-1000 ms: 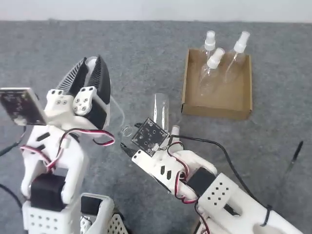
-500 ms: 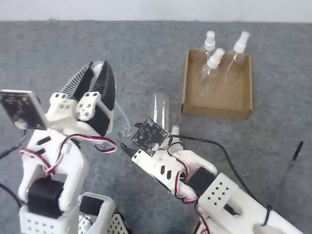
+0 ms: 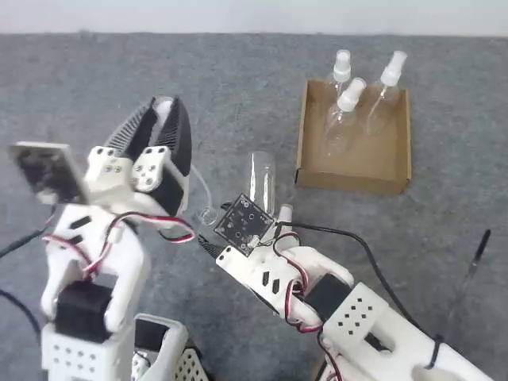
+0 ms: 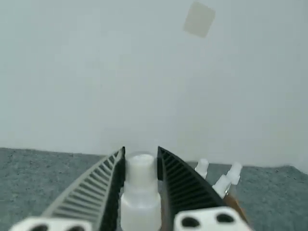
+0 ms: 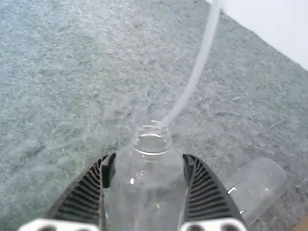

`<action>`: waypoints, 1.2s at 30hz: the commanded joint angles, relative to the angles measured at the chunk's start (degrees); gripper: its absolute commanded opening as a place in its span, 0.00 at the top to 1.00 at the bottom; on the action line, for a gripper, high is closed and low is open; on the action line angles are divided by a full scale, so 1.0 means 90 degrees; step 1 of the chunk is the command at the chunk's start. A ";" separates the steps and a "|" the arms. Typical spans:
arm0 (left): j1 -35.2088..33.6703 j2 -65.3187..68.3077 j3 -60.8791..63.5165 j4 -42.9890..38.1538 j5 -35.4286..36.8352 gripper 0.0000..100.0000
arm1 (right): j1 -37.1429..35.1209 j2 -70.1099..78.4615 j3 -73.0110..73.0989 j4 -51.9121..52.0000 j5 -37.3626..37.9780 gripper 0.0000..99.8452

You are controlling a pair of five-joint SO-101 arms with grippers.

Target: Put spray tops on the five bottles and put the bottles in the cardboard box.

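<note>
The grey carpeted tabletop (image 3: 238, 71) meets a pale wall. The right gripper (image 5: 149, 161) has its fingers clamped on a clear bottle (image 5: 144, 183), whose long axis runs forward out of the fingers, open neck leading, toward the left arm. The left gripper (image 3: 163, 103) has its fingers pinched on a white spray top (image 3: 163, 113). The top's tube (image 5: 192, 77) curves down to the bottle's mouth. The cardboard box (image 3: 353, 176) sits well apart.

- A grey carpet (image 3: 238, 87) covered the whole surface.
- A pale wall (image 3: 238, 14) ran along its edge at twelve o'clock.
- A small pale square (image 4: 199, 18) sat on that wall.
- A thin dark stick (image 3: 476, 258) lay between three and four o'clock.
</note>
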 commanded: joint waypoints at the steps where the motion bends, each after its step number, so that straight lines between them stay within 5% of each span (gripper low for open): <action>1: 0.0029 -0.0088 0.0376 -0.0391 -0.0078 0.99 | -0.0034 -0.0278 -0.0098 -0.0151 -0.0059 0.99; 12: 0.0039 -0.0098 0.0571 0.0508 -0.0303 0.99 | 0.0122 -0.0562 0.0068 -0.0259 -0.0059 0.99; 18: 0.0107 -0.0078 0.0581 0.0576 -0.0625 0.99 | 0.0757 -0.1519 0.0645 -0.1343 -0.0088 0.99; 27: 0.1250 -0.0039 0.0806 0.0596 -0.0869 0.99 | 0.0767 -0.1939 0.1143 -0.1499 -0.0078 0.99; 32: 0.1241 -0.0088 0.0835 0.1045 -0.0938 0.99 | 0.0796 -0.1958 0.1221 -0.1499 -0.0117 0.99; 36: 0.1221 -0.0088 0.0786 0.1074 -0.0947 0.88 | 0.0796 -0.1949 0.1221 -0.1499 -0.0674 0.99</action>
